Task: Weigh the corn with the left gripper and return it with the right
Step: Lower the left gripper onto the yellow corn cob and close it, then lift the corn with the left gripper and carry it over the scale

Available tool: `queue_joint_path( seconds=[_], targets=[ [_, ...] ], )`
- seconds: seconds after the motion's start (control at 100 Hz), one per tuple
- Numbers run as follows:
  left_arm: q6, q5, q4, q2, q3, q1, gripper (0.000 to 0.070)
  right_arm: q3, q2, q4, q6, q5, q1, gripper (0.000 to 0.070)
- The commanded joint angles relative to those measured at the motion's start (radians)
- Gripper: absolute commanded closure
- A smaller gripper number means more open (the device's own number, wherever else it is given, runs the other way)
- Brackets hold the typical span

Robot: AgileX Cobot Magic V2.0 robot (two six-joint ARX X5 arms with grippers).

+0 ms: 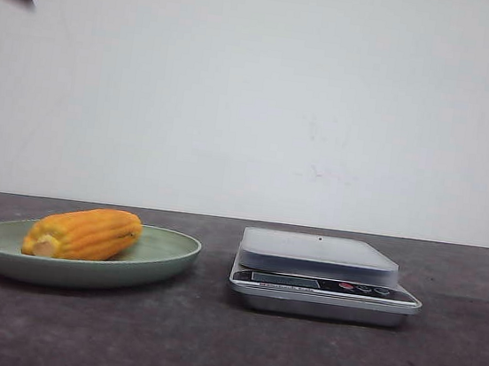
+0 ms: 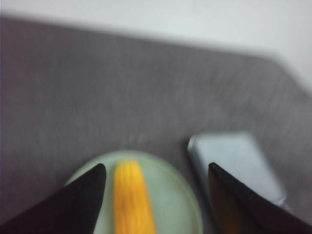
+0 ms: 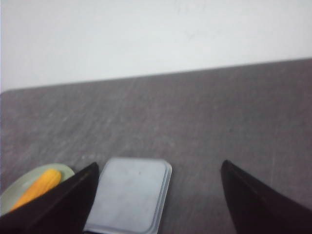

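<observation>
Set to descend, the left gripper (image 2: 155,195) hovers wide open and empty above the corn (image 1: 83,233) on its plate (image 1: 168,258), while the right gripper (image 3: 158,204) (2 fingers spread, holding nothing) waits over the scale (image 1: 318,256).

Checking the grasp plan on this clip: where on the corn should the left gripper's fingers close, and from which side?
Probably across the middle of the corn, coming from above. It lies on its side in the shallow green plate, its long axis running left-right and paler cut end leftward, so the rim hinders a low side approach. The left gripper is open above it.
</observation>
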Motion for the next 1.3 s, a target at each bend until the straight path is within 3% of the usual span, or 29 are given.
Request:
queue_joint_path(
  seconds=[0.0, 0.1, 0.19, 0.61, 0.64, 0.67, 0.78, 1.08, 1.29],
  targets=[
    [0.042, -0.016, 0.013, 0.087, 0.014, -0.016, 0.0306, 0.023, 0.018, -0.001, -0.014, -0.019, 0.003, 0.0191],
    [0.042, -0.027, 0.03, 0.223, 0.014, -0.043, 0.0295, 0.024, 0.025, -0.001, -0.014, -0.019, 0.003, 0.019],
    [0.042, -0.027, 0.048, 0.326, 0.014, -0.058, 0.0219, 0.024, 0.025, 0.001, -0.017, -0.018, 0.003, 0.019],
    [0.041, -0.058, 0.06, 0.558, 0.014, -0.13, 0.0231, 0.024, 0.025, 0.0, -0.018, -0.017, 0.003, 0.0191],
    [0.037, -0.061, 0.057, 0.563, 0.014, -0.135, 0.0249, 0.024, 0.025, 0.0, -0.018, -0.017, 0.003, 0.0191],
    [0.038, -0.066, 0.054, 0.565, 0.014, -0.142, 0.0314, 0.024, 0.025, 0.0, -0.018, -0.016, 0.003, 0.0191],
    [0.048, -0.087, 0.053, 0.565, 0.015, -0.16, 0.07, 0.024, 0.025, 0.0, -0.018, -0.01, 0.003, 0.0191],
    [0.05, -0.113, -0.008, 0.47, 0.051, -0.173, 0.0688, 0.023, 0.024, -0.021, -0.029, -0.01, 0.003, 0.0191],
    [0.045, -0.113, -0.142, 0.421, 0.246, -0.264, 0.0687, 0.024, 0.024, -0.023, -0.029, -0.01, 0.003, 0.0191]
  ],
)
